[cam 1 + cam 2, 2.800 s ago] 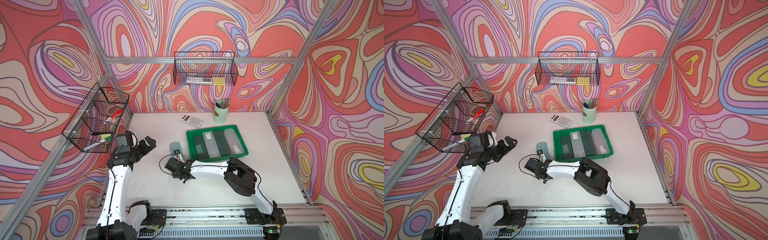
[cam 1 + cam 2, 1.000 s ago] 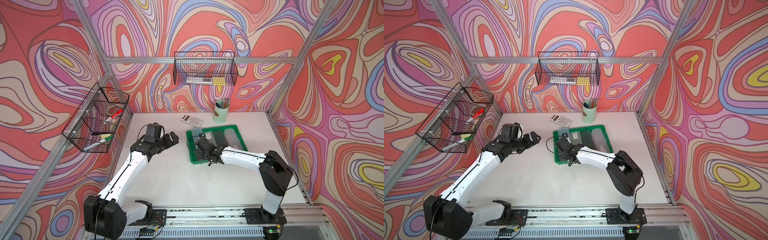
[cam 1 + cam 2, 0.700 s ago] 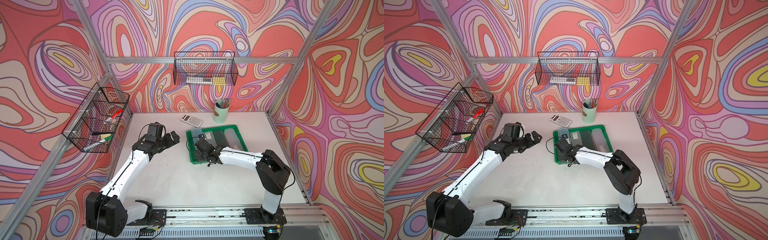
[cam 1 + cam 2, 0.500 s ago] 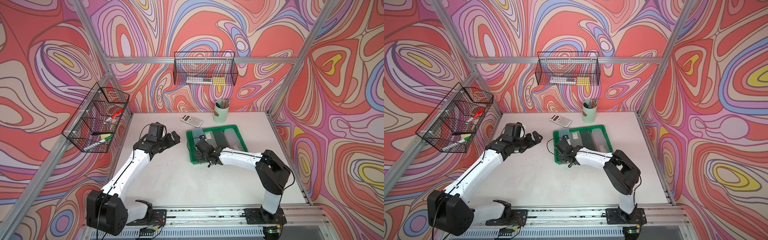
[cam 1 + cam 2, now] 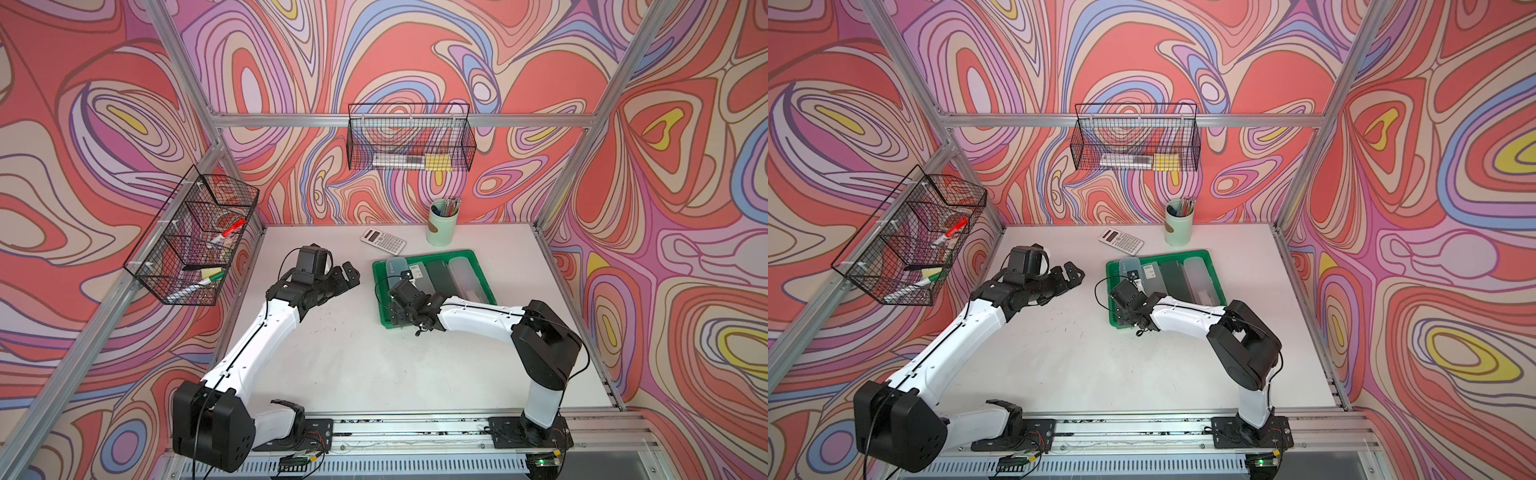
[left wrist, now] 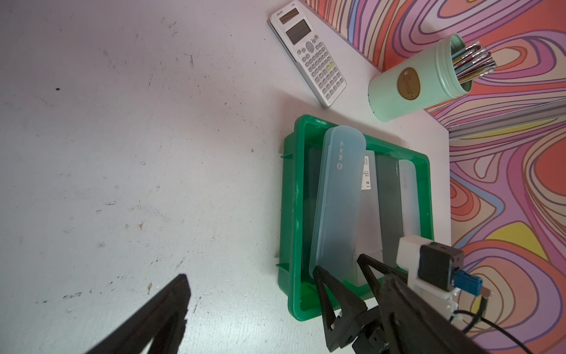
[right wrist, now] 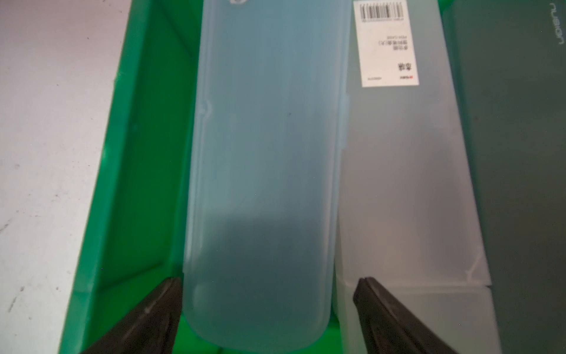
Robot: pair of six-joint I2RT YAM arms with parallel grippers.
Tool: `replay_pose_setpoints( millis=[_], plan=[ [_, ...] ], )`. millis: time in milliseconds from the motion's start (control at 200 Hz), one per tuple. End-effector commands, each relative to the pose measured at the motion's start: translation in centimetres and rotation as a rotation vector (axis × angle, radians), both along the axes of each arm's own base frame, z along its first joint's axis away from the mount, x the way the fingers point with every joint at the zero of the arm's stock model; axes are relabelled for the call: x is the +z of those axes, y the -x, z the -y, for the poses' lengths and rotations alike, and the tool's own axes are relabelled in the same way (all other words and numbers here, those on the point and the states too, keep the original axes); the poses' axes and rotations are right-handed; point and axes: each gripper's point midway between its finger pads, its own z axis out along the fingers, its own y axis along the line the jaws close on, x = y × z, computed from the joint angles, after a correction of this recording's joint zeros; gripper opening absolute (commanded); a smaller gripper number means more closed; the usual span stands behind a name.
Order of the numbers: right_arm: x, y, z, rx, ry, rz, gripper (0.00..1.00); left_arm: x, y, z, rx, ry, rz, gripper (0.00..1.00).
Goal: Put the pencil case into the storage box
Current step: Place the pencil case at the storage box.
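Look at the right gripper (image 7: pixel 269 280): spread wide, one finger on each side of the case (image 7: pixel 263 138) at its near end, pinching nothing. Note the small gap by the right finger. Find the case inside the box (image 7: pixel 137 153), in the left part, right up against the grey case (image 7: pixel 398 184) and maybe lying a little over its edge. Hard to tell which. Seems tipped too, with the far end up on the box's far rim in the left wrist view.

Looks like the letting-go step, almost done. To do it well, lift straight up with the fingers wide. No sliding left or right, for fear of catching the case and dragging it out. Go slow at first, then pull away toward the near side. After that, check for a flat case. If tipped on the rim, push the far end gently down and nearer to drop it in.

Leave the left gripper (image 5: pixel 347 276) out of it: spread, empty, over the table (image 5: pixel 353 365) left of the box. No need to bring it closer.
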Motion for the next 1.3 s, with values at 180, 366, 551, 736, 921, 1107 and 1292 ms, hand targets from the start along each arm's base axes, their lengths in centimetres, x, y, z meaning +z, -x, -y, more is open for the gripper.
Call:
replay_pose_setpoints(
  millis=[180,366,551,736,921,1107,1292],
  plan=[
    [5.3,-1.2,0.2,-0.021,-0.011,0.092,0.96,1.4,-0.3,0.1,0.0,0.002,0.043,0.99],
    [5.6,-2.6,-1.4,0.012,-0.017,0.062,0.98,1.4,-0.3,0.2,-0.004,0.005,0.041,0.99],
    [3.4,-4.2,-0.9,-0.03,-0.037,0.014,0.98,1.2,0.0,0.0,-0.01,-0.01,0.039,0.99],
    [1.6,-5.1,-1.4,-0.012,-0.035,-0.018,0.98,0.6,0.2,0.0,-0.014,-0.019,0.029,0.99],
    [-0.3,-5.2,-1.4,-0.009,-0.003,-0.037,0.98,0.0,0.1,0.1,-0.016,-0.015,0.019,0.99],
    [-0.9,-5.2,-1.0,-0.006,0.024,-0.041,0.91,-0.5,-0.1,0.2,-0.017,-0.015,0.011,0.99],
    [-0.7,-5.4,-0.6,-0.003,0.062,-0.031,0.88,-0.6,-0.3,0.4,-0.02,-0.007,0.009,0.99]
  ],
)
